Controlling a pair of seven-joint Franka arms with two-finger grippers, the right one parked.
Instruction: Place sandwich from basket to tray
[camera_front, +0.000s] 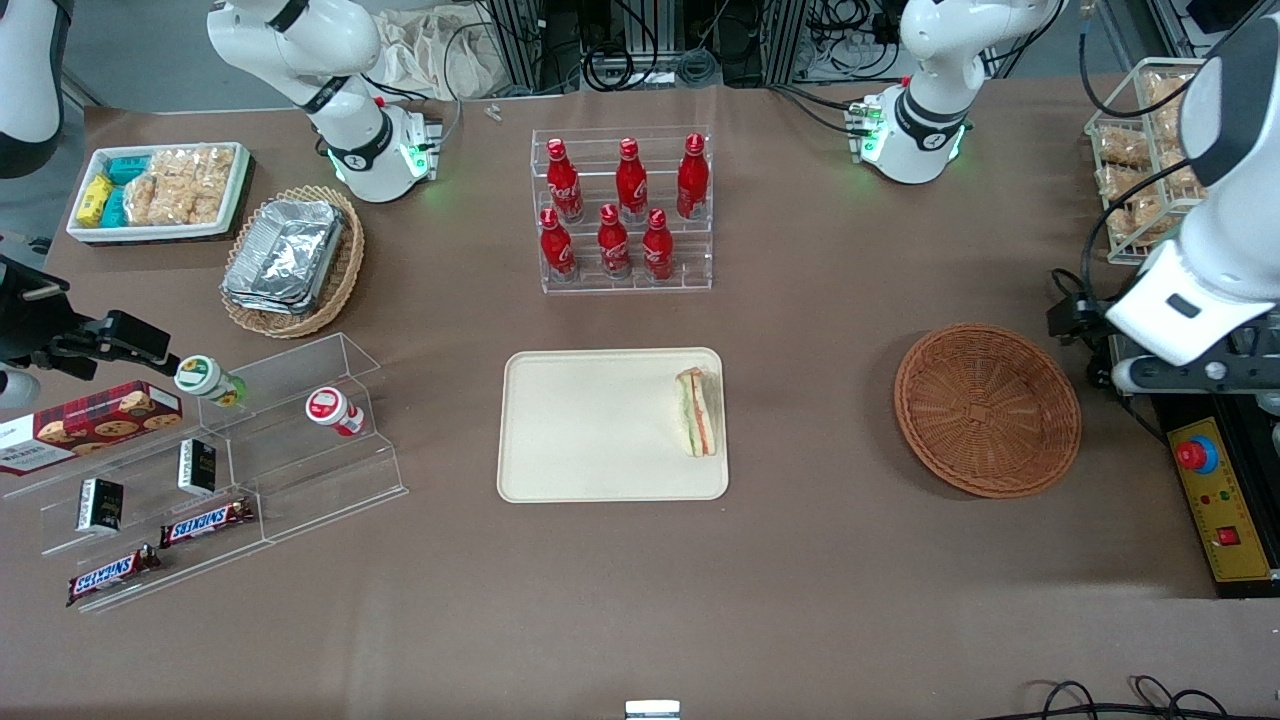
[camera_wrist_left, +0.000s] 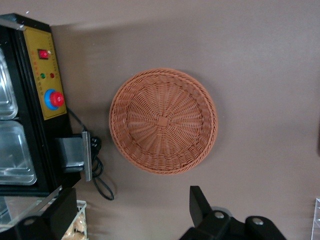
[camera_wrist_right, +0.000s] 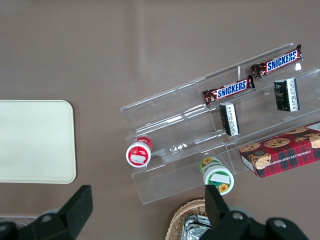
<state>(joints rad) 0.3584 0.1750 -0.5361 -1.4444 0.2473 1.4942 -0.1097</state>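
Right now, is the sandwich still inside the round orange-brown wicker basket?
No. The basket is empty under the open hand, and the sandwich lies on the cream tray.

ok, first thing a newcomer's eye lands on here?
Probably the sandwich lying on the tray at the edge nearest the empty basket. Then the red bottles, farther from the camera than the tray. The gripper hangs open above the table beside the basket.
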